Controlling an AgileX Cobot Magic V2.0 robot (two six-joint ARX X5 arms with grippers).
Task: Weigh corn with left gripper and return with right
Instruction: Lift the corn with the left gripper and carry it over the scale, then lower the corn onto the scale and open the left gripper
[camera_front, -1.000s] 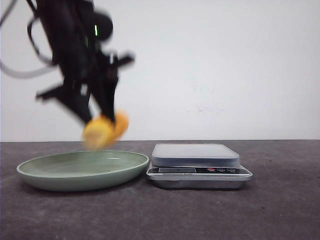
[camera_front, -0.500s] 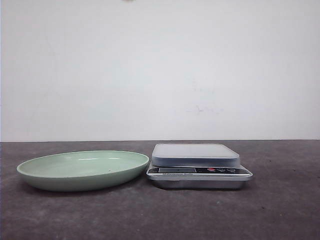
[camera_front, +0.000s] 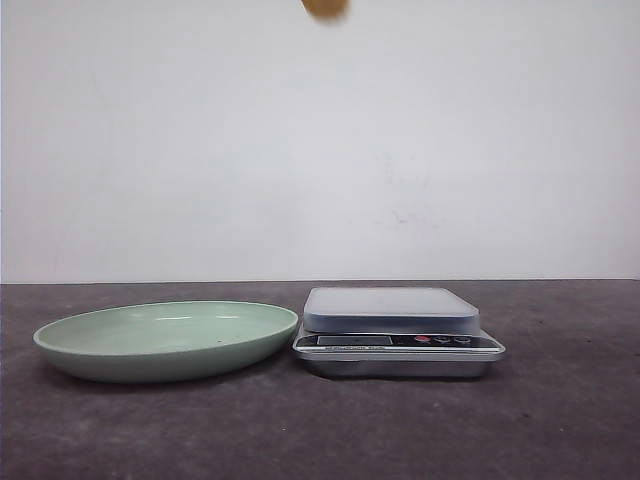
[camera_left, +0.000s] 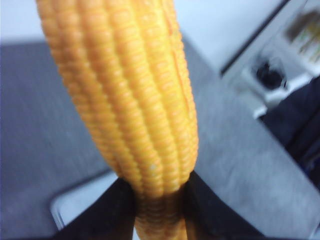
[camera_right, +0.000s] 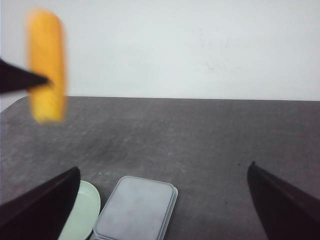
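The left gripper (camera_left: 159, 210) is clamping the corn (camera_left: 125, 95) high above the scale (camera_front: 392, 310), whose pan is bare. Weighing and the return are both pending; the right gripper (camera_right: 165, 200) is waiting, fingers apart.

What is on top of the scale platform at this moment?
Nothing: the scale platform is bare in the front and right wrist views. The corn is held high above the table in the left gripper. The green plate looks empty too.
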